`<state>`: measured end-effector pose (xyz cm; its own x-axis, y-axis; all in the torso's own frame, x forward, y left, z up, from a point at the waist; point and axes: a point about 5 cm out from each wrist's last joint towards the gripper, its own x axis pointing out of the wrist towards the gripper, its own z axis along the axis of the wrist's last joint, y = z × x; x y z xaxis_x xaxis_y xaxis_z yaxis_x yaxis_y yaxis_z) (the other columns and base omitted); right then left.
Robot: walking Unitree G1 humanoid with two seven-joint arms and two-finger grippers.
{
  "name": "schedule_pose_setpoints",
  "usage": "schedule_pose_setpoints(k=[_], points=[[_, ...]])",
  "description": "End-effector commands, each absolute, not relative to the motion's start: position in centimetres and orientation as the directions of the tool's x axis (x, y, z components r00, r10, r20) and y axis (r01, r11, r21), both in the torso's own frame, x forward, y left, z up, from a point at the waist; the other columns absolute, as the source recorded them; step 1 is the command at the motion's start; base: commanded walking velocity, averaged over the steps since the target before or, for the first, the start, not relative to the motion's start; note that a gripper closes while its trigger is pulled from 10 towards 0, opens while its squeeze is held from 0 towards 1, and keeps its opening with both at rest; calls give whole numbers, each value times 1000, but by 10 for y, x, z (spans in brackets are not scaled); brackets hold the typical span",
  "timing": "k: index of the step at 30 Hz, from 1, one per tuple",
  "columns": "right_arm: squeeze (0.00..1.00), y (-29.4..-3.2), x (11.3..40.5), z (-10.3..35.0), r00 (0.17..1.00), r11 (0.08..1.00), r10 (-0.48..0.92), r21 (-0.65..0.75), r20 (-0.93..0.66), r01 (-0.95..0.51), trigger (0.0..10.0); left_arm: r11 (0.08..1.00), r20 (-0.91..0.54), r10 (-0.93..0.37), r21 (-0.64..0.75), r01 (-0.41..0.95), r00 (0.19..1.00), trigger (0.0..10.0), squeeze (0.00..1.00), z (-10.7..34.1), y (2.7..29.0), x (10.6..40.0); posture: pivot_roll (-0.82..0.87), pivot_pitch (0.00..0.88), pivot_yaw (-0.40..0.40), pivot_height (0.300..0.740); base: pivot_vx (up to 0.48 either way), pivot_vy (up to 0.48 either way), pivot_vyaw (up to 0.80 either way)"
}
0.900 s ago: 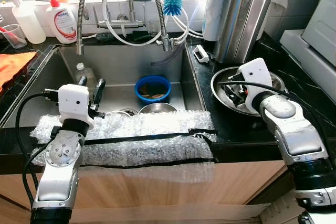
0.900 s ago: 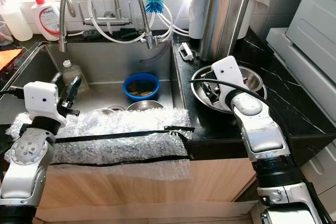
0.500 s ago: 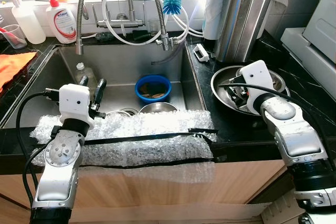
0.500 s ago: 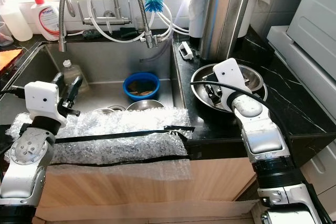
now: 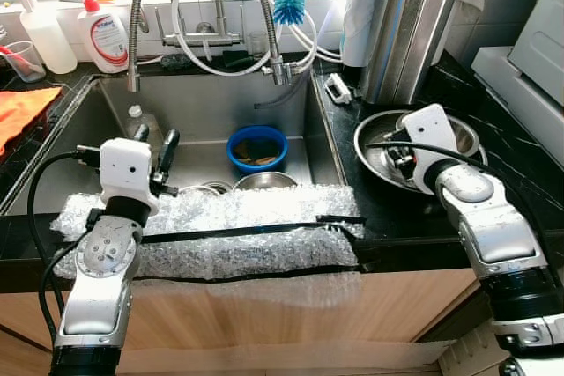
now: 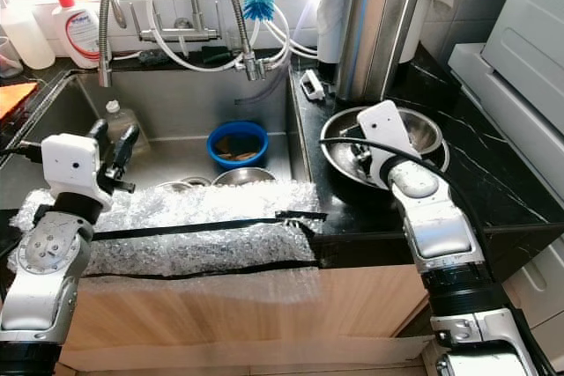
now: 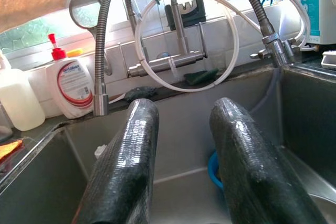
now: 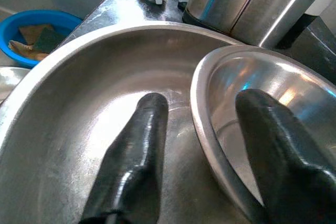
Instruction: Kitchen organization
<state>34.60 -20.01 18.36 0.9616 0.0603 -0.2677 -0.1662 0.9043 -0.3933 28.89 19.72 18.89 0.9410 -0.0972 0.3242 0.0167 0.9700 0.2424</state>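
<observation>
On the black counter right of the sink sits a large steel bowl (image 5: 367,143) with a smaller steel bowl (image 8: 273,80) tilted inside it. My right gripper (image 5: 401,158) reaches down into them, open. In the right wrist view one of its fingers (image 8: 144,129) rests in the large bowl (image 8: 79,103) and the other lies inside the small bowl, so the small bowl's rim runs between them. My left gripper (image 5: 152,140) hangs open over the sink's front, holding nothing.
Bubble wrap (image 5: 220,231) with black tape covers the sink's front edge. In the sink lie a blue bowl (image 5: 256,147) holding sponges, steel bowls (image 5: 256,181) and a plastic bottle (image 5: 141,123). A steel utensil holder (image 5: 410,33) stands behind the bowls. Faucet hoses (image 5: 264,15) arch over the sink.
My right gripper has shifted slightly to the right and further into the bowls. The left arm has stayed still.
</observation>
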Motion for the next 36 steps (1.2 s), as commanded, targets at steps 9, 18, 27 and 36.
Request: schedule_pose_setpoints(k=[9, 18, 27, 36], points=[[0, -197, 346, 185, 969, 911, 68, -380, -239, -158, 0, 967, 318, -98, 256, 15, 943, 10000, 0, 191, 199, 291, -97, 0, 48, 740, 0, 0, 0], [0, -186, 348, 198, 985, 929, 109, -338, -134, -149, 0, 967, 322, -94, 253, 11, 942, 10000, 0, 192, 198, 292, -97, 0, 47, 740, 0, 0, 0], [0, -184, 349, 203, 991, 940, 101, -319, -87, -123, 0, 969, 321, -90, 248, 8, 943, 10000, 0, 191, 198, 292, -98, 0, 46, 740, 0, 0, 0], [1000, -180, 351, 217, 992, 937, 110, -326, -57, -123, 10000, 969, 322, -93, 248, 11, 942, 10000, 0, 191, 197, 294, -102, 0, 46, 740, 0, 0, 0]])
